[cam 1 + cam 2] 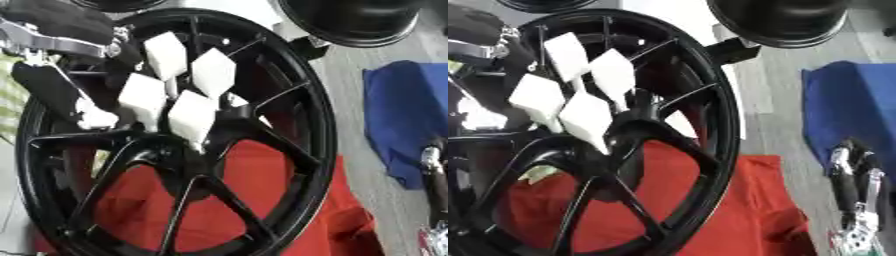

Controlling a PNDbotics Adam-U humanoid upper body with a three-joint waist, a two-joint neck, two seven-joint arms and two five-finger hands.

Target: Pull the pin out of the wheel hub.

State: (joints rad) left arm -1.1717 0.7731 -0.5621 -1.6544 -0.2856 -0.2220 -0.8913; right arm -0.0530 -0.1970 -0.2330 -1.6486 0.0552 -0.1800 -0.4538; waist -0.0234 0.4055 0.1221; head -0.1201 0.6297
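A black spoked wheel [302, 107] lies tilted on a red cloth [306, 220] and fills most of both views. Its hub [188, 160] sits where the spokes meet, left of centre. My left hand [144, 95] reaches in from the upper left, and its dark, metal-tipped fingers are left of four white blocks that stand on the hub. The blocks partly hide the hub, and I see their short white stems there. My right hand [855, 200] shows only in part at the lower right edge, away from the wheel.
A blue cloth [411, 110] lies on the grey surface right of the wheel. Another dark round rim [350, 20] stands at the top right, close to the wheel's edge. Something green and white [9, 100] shows at the left edge.
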